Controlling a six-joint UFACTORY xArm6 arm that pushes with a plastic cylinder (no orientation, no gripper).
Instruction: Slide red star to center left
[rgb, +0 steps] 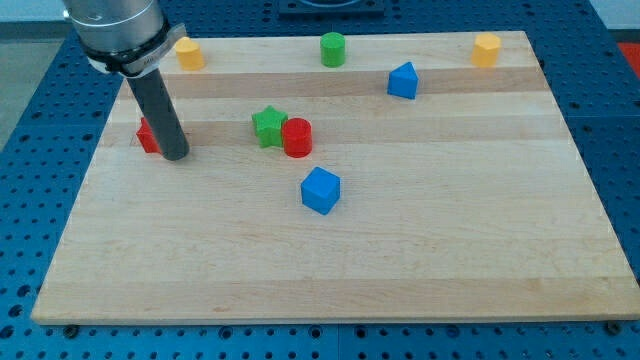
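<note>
The red star (147, 135) lies near the board's left edge, about mid-height, mostly hidden behind my rod. My tip (175, 156) rests on the board just to the right of the red star, touching or almost touching it. A green star (267, 126) and a red cylinder (297, 137) sit together right of my tip, near the board's middle.
A blue cube (320, 190) lies below the red cylinder. A blue block (402, 80) sits at upper right. Along the top edge stand a yellow block (188, 52), a green cylinder (332, 48) and a yellow block (486, 49). The wooden board (450, 250) lies on a blue perforated table.
</note>
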